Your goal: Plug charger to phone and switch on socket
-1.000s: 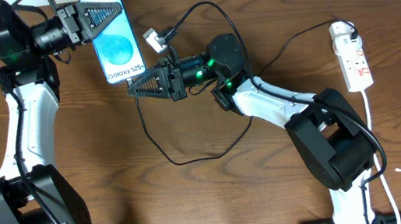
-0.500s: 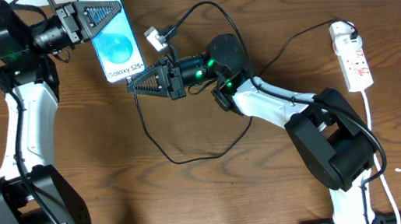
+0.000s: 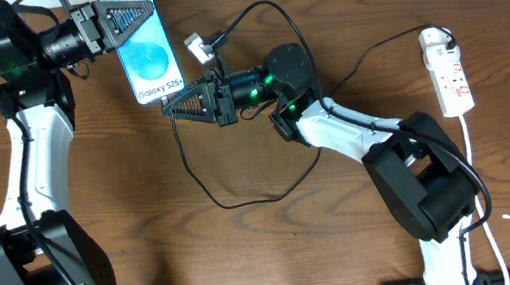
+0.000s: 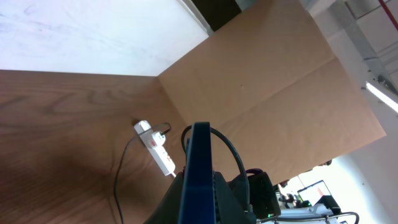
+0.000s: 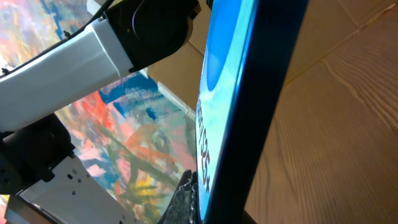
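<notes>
The phone (image 3: 148, 48), blue screen up, hangs above the table at the back left. My left gripper (image 3: 123, 19) is shut on its top end. In the left wrist view the phone (image 4: 199, 162) shows edge-on between the jaws. My right gripper (image 3: 171, 110) is shut at the phone's bottom edge, and the thin black charger (image 3: 204, 195) trails out from under it in a loop. The plug tip is hidden. In the right wrist view the phone (image 5: 249, 93) fills the middle, right against one of the fingers (image 5: 185, 198). The white socket (image 3: 451, 75) lies at the far right.
The right arm's small white wrist camera with a black lead sits just right of the phone. The lead arcs over and runs back along the right arm to its base. A brown board stands behind the table. The right arm's base (image 3: 431, 188) sits at the front right.
</notes>
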Tool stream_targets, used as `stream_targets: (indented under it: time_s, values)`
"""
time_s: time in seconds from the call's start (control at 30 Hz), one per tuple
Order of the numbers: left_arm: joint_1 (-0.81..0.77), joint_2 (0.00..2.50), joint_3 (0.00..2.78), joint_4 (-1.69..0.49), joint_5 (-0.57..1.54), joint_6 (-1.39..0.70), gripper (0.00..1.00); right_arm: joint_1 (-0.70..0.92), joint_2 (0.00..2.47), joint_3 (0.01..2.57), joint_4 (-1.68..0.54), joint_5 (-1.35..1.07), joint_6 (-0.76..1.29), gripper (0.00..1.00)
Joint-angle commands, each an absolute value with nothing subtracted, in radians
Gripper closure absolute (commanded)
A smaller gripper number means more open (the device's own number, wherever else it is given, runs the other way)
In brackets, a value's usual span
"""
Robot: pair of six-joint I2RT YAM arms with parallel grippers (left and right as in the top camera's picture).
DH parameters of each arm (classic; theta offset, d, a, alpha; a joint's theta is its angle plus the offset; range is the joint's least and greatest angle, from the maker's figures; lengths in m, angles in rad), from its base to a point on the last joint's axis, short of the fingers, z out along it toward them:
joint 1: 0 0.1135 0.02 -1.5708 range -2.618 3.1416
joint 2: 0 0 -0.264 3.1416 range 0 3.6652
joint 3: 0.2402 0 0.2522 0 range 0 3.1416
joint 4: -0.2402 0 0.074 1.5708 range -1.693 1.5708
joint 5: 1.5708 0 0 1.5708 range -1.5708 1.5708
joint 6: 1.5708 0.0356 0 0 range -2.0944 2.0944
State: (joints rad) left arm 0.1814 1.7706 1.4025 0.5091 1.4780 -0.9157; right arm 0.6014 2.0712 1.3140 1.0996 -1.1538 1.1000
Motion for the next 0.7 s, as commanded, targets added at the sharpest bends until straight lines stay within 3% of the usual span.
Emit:
stream_targets:
  time_s: [0.0,0.67]
  values:
    - [0.173,1.744,1.414,0.510,1.572,-0.891,0.92,0.568,2.065,1.341,1.126,-0.997,1.103,0.99]
    - [0.173,1.744,1.414,0.510,1.572,-0.891,0.93,0.568,2.065,1.341,1.152,-0.970,1.131,0.99]
